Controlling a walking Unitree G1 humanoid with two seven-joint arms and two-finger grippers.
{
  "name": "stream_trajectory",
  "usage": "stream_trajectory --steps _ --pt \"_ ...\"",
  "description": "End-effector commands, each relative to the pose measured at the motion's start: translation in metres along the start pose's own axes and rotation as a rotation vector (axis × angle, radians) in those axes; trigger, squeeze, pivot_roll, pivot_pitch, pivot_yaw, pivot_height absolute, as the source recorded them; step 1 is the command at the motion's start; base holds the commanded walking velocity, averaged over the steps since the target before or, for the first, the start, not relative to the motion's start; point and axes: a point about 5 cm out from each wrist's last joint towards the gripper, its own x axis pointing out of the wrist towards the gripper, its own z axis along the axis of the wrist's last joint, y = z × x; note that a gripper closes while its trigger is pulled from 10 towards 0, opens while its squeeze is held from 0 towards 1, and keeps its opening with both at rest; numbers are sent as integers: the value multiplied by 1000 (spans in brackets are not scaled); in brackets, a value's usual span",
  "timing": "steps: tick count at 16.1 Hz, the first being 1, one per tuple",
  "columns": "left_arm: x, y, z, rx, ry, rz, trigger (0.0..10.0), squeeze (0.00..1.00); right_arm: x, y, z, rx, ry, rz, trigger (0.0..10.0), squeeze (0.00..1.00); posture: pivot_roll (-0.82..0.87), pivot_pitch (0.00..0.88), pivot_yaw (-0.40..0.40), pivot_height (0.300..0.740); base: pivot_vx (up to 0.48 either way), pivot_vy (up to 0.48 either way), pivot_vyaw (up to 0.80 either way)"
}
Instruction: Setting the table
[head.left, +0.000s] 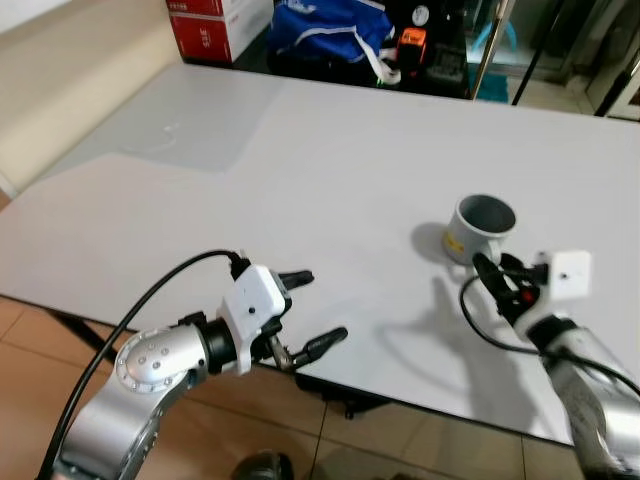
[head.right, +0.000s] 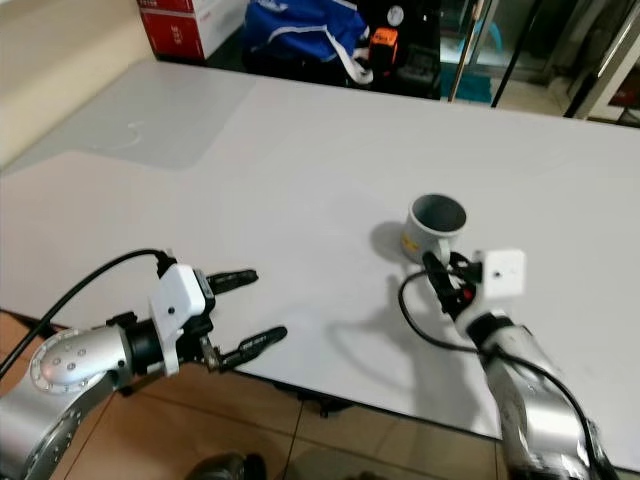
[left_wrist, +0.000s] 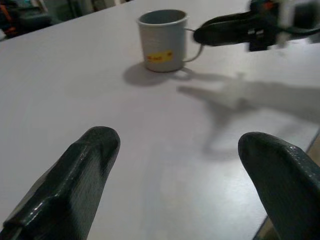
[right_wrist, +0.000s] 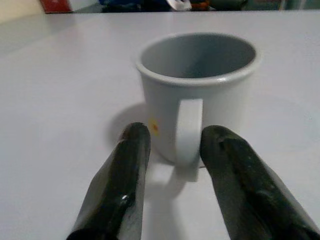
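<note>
**Ana:** Mug (head.left: 480, 228) placement looks like the only thing under way. It stands upright on the white table (head.left: 300, 150), toward the robot's four o'clock side of the tabletop, handle turned back to the robot.

**Ben:** And the right gripper (right_wrist: 172, 145)?

**Ana:** It sits at the mug's six o'clock, low over the table. Its two black fingers (right_wrist: 120, 175) straddle the handle at a narrow spread, one on each side. From the wrist view they seem just beside the handle rather than pinching it, so she judges it as not yet gripped.

**Ben:** What about the left gripper (head.left: 310, 310)?

**Ana:** Spread wide and holding nothing, hovering by the near table edge at about nine o'clock from the mug, well apart from it.

**Ben:** So how far along is the setting?

**Ana:** Early, by her reading. One mug is out; no plate, cutlery or second cup lies on the table. Beyond the far edge at twelve o'clock there is a blue bag (head.left: 330, 30) and a red box (head.left: 205, 30), neither part of the setting.
</note>
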Motion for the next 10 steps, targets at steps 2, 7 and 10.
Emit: stream_trajectory --steps 2,7,10 --pt "-5 3 8 34 -27 35 10000 0 -27 1 30 -15 -62 16 10000 0 35 55 7 740 0 0 0" --pt "4 17 18 43 -53 244 10000 0 -42 29 85 45 -251 123 10000 0 -3 17 28 740 0 170 0" --pt "20 31 19 67 -30 410 10000 0 -16 68 61 253 -201 57 10000 0 11 14 8 740 0 480 0"
